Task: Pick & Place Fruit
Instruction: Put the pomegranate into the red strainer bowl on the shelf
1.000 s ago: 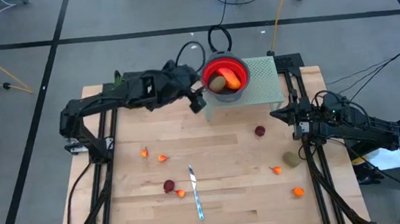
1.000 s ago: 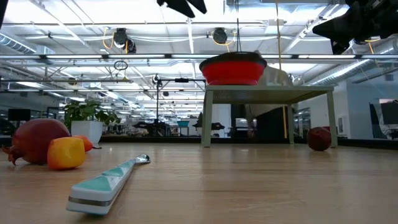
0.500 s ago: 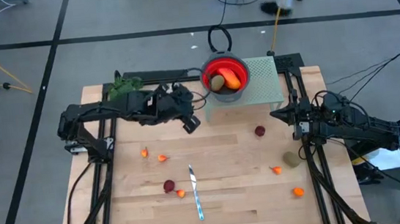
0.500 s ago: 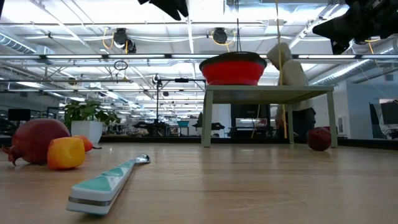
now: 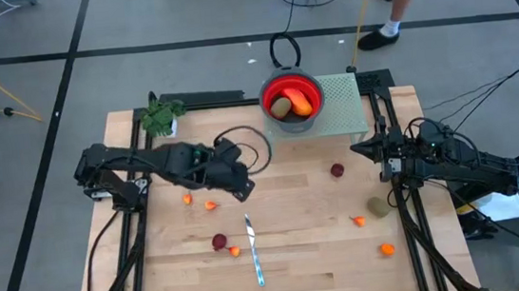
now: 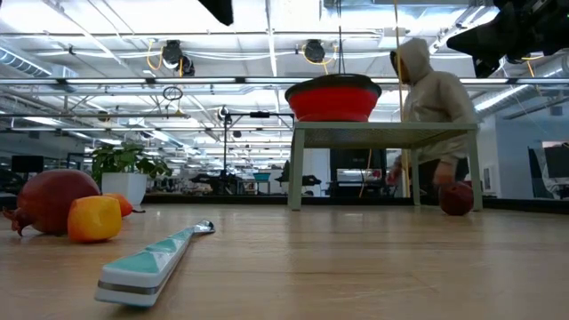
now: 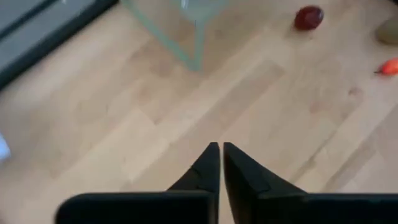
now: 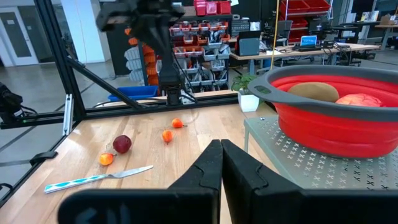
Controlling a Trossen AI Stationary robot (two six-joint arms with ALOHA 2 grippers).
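Observation:
Small fruit pieces lie scattered on the wooden table: orange bits [image 5: 211, 206], a dark red ball [image 5: 219, 241], another dark red ball [image 5: 337, 169], an olive kiwi [image 5: 378, 207] and more orange bits [image 5: 387, 248]. A kiwi [image 5: 281, 108] and an orange-red piece [image 5: 301, 105] lie in the red bowl [image 5: 290, 87], which stands on a pale green stand [image 5: 339, 100]. My left gripper [image 5: 244, 190] hangs shut and empty above bare wood left of centre; in its wrist view the fingers [image 7: 219, 152] meet. My right gripper [image 5: 366, 145] waits shut beside the stand.
A slim knife [image 5: 252, 249] lies near the front, between the fruit pieces. A green plant [image 5: 159, 115] stands at the far left corner. Black frame rails run along both table sides. A person [image 6: 431, 98] walks on the floor behind the table.
My left gripper has swung from beside the red bowl toward the table's left and near edge, coming down over the open wood, and it has shut with nothing in it. A person has walked into view behind the table.

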